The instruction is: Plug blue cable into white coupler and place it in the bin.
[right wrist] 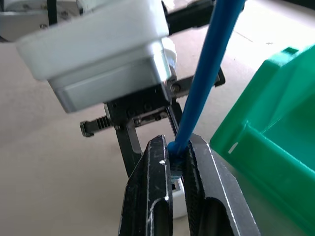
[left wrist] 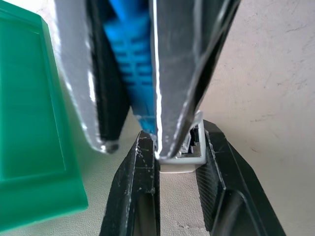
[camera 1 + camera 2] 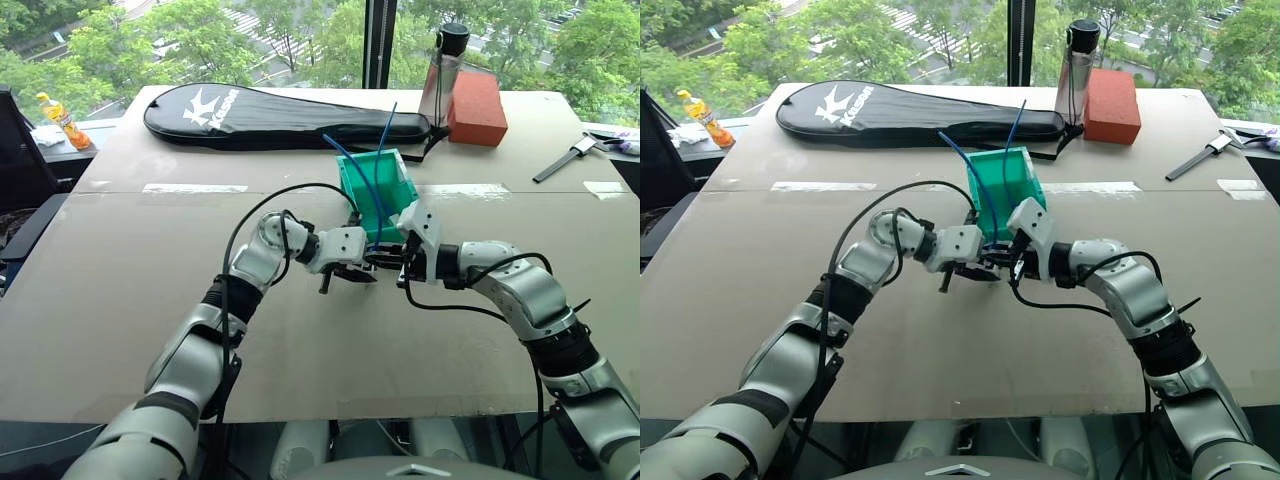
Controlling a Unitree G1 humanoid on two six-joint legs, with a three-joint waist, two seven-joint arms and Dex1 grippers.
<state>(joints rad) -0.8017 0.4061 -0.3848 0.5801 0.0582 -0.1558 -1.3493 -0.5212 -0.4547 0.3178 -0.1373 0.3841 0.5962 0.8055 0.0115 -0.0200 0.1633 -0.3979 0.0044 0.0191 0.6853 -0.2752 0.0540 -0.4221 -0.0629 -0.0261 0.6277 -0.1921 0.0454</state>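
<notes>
Just below the bin (image 3: 378,190) at frame centre, left hand (image 3: 352,272) pinches the white coupler (image 2: 189,147) while right hand (image 1: 178,162) pinches the blue cable (image 1: 206,78) at its plug: mating step; next needs aligned push into socket.

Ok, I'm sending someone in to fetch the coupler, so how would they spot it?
Start at the green bin in the middle of the table; the two grippers meet just in front of it. The left gripper pinches a tiny white coupler, while the right gripper holds the blue cable at it. It is the only white block there, with a dark socket opening.
</notes>
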